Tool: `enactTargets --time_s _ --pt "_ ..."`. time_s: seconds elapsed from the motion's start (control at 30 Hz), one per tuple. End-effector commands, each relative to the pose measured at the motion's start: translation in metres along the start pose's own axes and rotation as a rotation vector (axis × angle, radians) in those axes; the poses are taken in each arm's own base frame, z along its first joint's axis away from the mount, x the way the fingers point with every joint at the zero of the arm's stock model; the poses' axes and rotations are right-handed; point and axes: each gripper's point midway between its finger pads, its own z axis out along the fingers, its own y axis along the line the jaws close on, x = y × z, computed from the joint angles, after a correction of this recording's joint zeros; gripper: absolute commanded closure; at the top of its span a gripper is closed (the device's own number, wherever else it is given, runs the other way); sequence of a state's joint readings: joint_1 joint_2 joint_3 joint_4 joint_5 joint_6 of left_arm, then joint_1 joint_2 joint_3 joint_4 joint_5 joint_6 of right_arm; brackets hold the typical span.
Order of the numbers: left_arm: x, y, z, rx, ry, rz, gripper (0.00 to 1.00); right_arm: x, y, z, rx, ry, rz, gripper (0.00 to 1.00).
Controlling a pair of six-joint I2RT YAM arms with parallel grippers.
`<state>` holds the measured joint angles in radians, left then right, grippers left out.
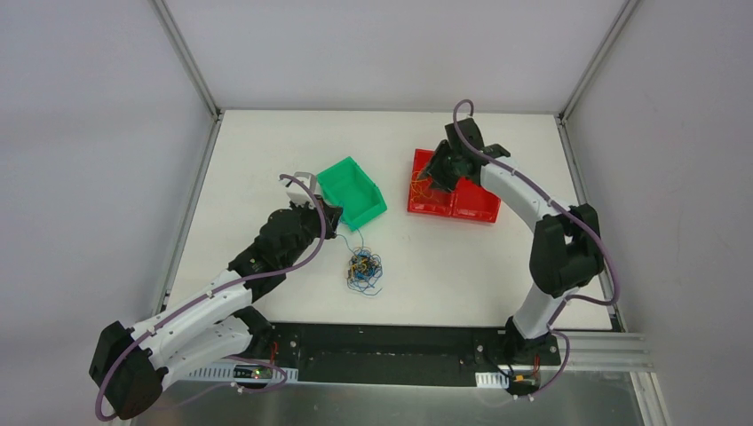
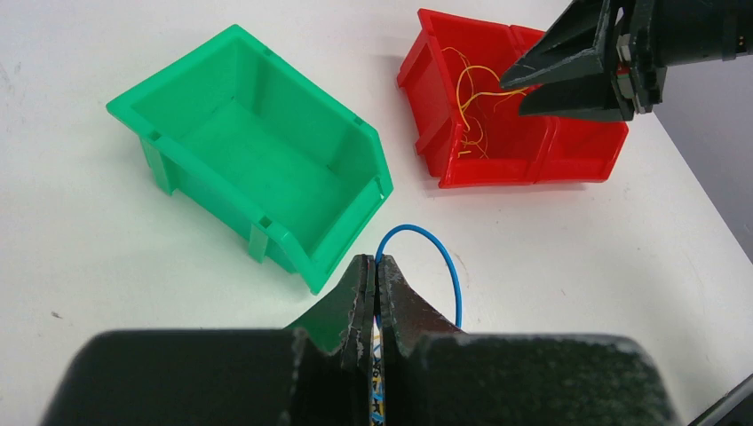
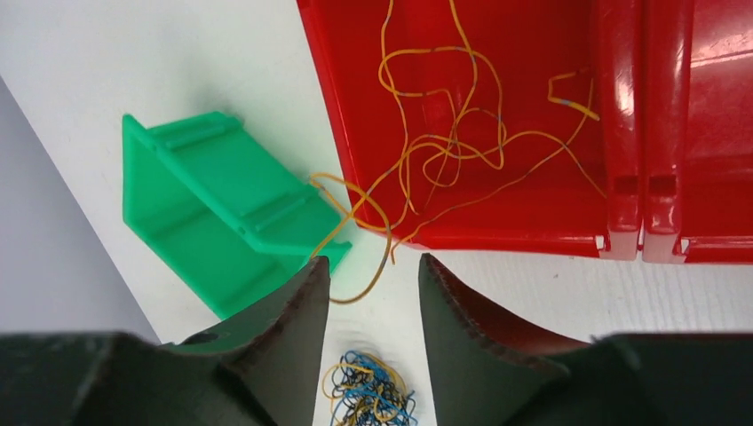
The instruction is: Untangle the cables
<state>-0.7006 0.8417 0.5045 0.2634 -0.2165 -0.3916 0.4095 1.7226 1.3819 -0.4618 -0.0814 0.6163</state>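
A tangled ball of blue, orange-yellow and black cables (image 1: 364,268) lies on the white table in front of the green bin (image 1: 353,191). It also shows in the right wrist view (image 3: 368,390). My left gripper (image 2: 377,266) is shut on a blue wire (image 2: 447,257) that loops out beside its tips, close to the green bin's near corner (image 2: 311,257). My right gripper (image 3: 373,262) is open over the left compartment of the red bin (image 3: 533,226). Several loose orange-yellow wires (image 3: 444,133) lie in that bin. One strand (image 3: 377,266) stands up between the open jaws.
The red bin (image 1: 462,202) has two compartments; the right one (image 3: 710,106) looks empty. The green bin (image 2: 257,160) is empty inside. My right gripper (image 2: 568,71) shows above the red bin (image 2: 506,151) in the left wrist view. Grey walls enclose the table.
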Motion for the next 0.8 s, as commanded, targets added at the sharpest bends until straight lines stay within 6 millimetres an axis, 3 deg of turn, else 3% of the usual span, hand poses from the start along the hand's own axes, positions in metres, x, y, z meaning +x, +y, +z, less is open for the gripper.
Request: enactTargets --time_s 0.0,0.07,0.1,0.13,0.33,0.47,0.63,0.77 --pt "-0.027 -0.012 -0.001 0.032 -0.064 0.004 1.0 -0.028 0.016 0.003 -0.022 -0.11 0.022 0.61" --pt "-0.026 -0.012 -0.001 0.032 -0.061 0.005 1.0 -0.036 0.013 0.005 -0.001 -0.147 0.022 0.78" --pt "-0.026 -0.012 -0.001 0.033 -0.061 0.005 1.0 -0.039 0.012 0.006 0.01 -0.158 0.02 0.93" --pt "-0.026 -0.012 -0.001 0.032 -0.061 0.005 1.0 -0.041 0.009 0.008 0.032 -0.167 0.016 1.0" --pt "-0.025 -0.012 0.0 0.034 -0.057 0.002 1.0 -0.07 -0.02 0.013 0.211 -0.29 -0.034 1.0" --pt "-0.024 -0.013 0.0 0.036 -0.053 0.003 1.0 -0.082 -0.051 0.036 0.395 -0.318 -0.106 1.0" --pt "-0.023 -0.012 0.001 0.035 -0.05 0.005 1.0 -0.074 -0.077 0.077 0.497 -0.271 -0.15 1.0" --pt "-0.023 -0.013 0.001 0.037 -0.048 0.004 1.0 -0.062 -0.075 0.096 0.469 -0.224 -0.134 1.0"
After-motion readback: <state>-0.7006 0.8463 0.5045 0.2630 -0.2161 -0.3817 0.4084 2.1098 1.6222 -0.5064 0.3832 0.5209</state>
